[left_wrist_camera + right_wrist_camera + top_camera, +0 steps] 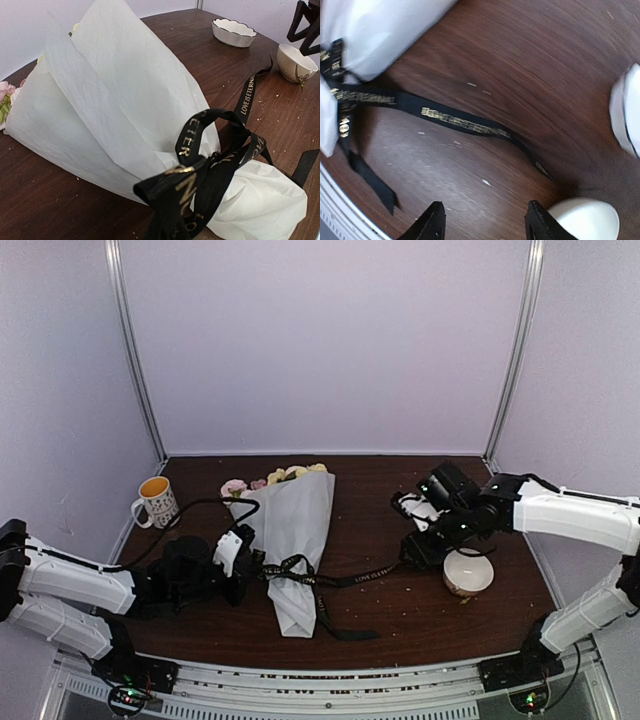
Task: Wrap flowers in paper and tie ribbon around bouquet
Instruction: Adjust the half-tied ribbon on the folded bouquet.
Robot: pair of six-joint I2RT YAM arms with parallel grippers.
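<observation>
On the dark brown wooden counter, left of centre: the bouquet, a pale grey-white paper cone laid flat, narrow end toward the arm bases, wide mouth toward the back wall; at that mouth, the flowers, small yellow and pale pink blooms, just peeping past the edge of the paper, a thin sheet folded in overlapping layers; around the cone's narrow waist, the ribbon, long, narrow, black and floppy with gold lettering, gathered into a loose looped knot; one tail trailing right across the wood toward the right arm, another running past the cone's tip toward the near edge.

Against the left side of that knot, the left pincer, jaws closed tight; fingers out of sight in the left wrist view, so cannot tell whether any ribbon is pinched between them.

Above bare wood near the free end of the right-hand tail, the right pincer, hovering, jaws standing apart, nothing between them, no contact with the ribbon.

Just beside the right pincer, a small round white bowl; farther back, partly behind the right arm, a shallow white dish with a scalloped rim; at the back left, well apart from the bouquet, a white patterned mug with an orange inside; pale crumbs scattered over the wood.
</observation>
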